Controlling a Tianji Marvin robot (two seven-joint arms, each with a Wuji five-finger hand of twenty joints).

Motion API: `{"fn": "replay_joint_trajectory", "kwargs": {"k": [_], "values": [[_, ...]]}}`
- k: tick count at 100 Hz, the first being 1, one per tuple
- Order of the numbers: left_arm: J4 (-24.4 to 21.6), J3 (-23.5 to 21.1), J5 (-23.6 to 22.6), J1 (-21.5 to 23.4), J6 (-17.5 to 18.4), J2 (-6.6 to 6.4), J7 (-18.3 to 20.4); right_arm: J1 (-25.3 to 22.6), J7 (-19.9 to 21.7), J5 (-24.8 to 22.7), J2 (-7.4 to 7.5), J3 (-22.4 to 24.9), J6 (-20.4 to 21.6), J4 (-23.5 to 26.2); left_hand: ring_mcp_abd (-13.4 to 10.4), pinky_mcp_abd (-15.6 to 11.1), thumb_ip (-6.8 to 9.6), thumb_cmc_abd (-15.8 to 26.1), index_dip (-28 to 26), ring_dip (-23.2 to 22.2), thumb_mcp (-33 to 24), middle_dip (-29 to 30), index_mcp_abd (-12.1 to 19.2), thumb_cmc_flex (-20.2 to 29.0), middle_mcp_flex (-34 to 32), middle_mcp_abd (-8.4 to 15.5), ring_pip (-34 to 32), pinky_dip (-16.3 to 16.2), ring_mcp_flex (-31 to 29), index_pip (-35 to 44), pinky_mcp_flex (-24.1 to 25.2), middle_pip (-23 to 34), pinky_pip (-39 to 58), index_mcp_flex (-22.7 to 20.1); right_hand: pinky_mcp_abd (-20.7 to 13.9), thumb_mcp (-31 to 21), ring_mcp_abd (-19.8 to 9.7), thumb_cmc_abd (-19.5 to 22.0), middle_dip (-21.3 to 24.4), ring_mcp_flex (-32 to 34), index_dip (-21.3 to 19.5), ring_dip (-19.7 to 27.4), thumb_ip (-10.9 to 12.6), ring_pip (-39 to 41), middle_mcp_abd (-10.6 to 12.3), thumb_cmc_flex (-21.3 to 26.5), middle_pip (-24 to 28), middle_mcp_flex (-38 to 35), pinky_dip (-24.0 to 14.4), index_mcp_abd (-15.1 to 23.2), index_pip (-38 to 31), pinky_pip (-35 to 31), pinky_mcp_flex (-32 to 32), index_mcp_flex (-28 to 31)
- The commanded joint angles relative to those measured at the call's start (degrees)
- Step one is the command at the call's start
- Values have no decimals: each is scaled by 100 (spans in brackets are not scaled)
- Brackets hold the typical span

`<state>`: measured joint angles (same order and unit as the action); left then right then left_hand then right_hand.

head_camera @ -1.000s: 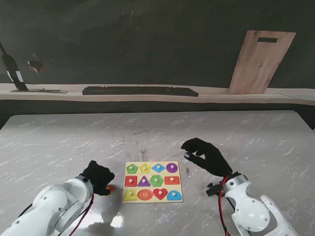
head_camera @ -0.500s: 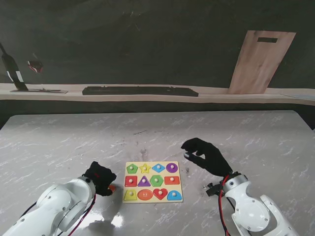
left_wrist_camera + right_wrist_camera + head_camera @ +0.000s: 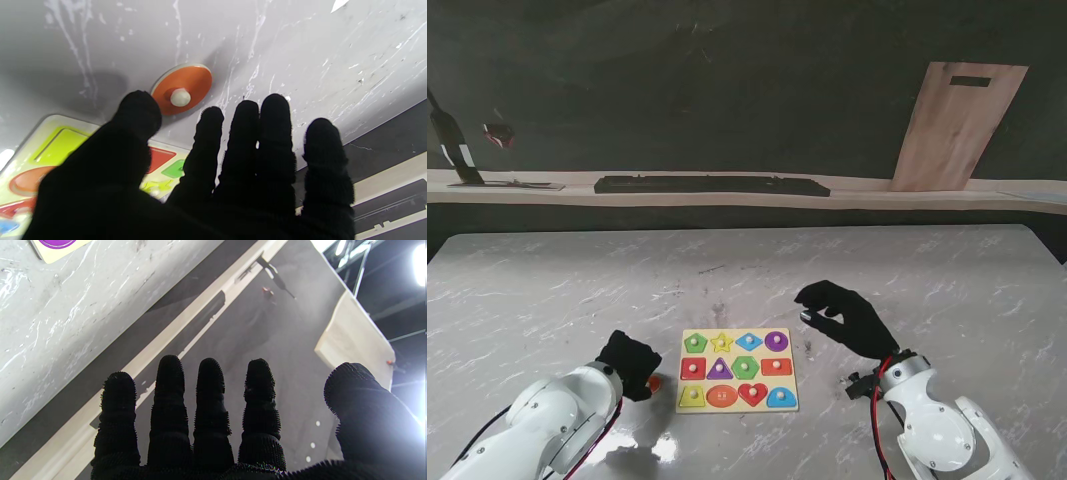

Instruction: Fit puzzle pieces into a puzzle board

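White marble table (image 3: 577, 280), big, veined, takes up most of the stand view. Behind it a dark wall with a pale ledge; a wooden board (image 3: 957, 125) leans there on my right side, and a long dark tray (image 3: 712, 185) lies on the ledge.

My left arm (image 3: 542, 425) comes up from the near left corner, white shell, red cable. My right arm (image 3: 937, 425) comes up from the near right corner, same shell.

Puzzle board (image 3: 738, 369) lies flat on the table near me, between my two hands. Twelve coloured shapes in three rows, all but the orange oval with a small knob; the oval slot is empty, every other slot I can see in the stand view looks filled.

My right hand (image 3: 845, 317), black glove, is raised off the table to the right of the board, apart from it. In the right wrist view its fingers (image 3: 170, 400) are straight and spread, thumb out wide, nothing held.

My left hand (image 3: 629, 364), black glove, is low just left of the board. In the left wrist view the fingers (image 3: 243, 146) are extended and apart, holding nothing.

Orange round piece (image 3: 182, 89) with a white knob lies flat on the marble, outside the board, just beside its left edge. My left thumb tip overlaps its edge in the wrist view; cannot tell if it touches. In the stand view only a sliver of orange shows by my left hand.
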<state>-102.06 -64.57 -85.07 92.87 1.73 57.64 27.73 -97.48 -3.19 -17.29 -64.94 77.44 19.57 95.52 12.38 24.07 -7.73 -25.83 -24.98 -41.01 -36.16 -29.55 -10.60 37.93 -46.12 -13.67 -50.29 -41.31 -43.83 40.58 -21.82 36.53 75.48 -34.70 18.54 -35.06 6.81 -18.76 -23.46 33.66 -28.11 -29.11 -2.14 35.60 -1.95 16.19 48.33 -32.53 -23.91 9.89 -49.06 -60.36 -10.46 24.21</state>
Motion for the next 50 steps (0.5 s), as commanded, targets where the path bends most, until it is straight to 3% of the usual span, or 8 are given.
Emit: {"fn": "replay_joint_trajectory", "kwargs": {"k": [1,30,50], "values": [[29,25,15,-14,-10,-22,18,-31,-13,-32,-14,-21,5,17,-101,-211,174,-51,-30,98,-180,33,-77,-40,-139,-25,-113,85,-206,98,-41,84,177,-27,-78,107,-117,105,-58,51,-65,-35,52,87,109,22,37,-88,-57,102,-120,-88,55,95],[66,94,27,-49,-93,-20,32,-28,-1,-30,-12,-28,-1,15,-115,-214,187,12,-95,156,-236,46,14,160,-205,26,-148,96,-245,239,-75,114,200,-96,-80,106,-109,107,-57,55,-64,-35,53,89,113,24,34,-85,-56,100,-124,-85,61,91],[113,151,64,-53,-182,-21,47,-31,-10,-42,-13,-24,3,15,-135,-233,-99,-206,-17,200,-162,44,130,499,-251,60,-173,105,-272,498,-88,156,221,-98,-85,106,-119,108,-58,53,-62,-34,53,88,108,22,36,-86,-55,95,-117,-83,60,106]]}}
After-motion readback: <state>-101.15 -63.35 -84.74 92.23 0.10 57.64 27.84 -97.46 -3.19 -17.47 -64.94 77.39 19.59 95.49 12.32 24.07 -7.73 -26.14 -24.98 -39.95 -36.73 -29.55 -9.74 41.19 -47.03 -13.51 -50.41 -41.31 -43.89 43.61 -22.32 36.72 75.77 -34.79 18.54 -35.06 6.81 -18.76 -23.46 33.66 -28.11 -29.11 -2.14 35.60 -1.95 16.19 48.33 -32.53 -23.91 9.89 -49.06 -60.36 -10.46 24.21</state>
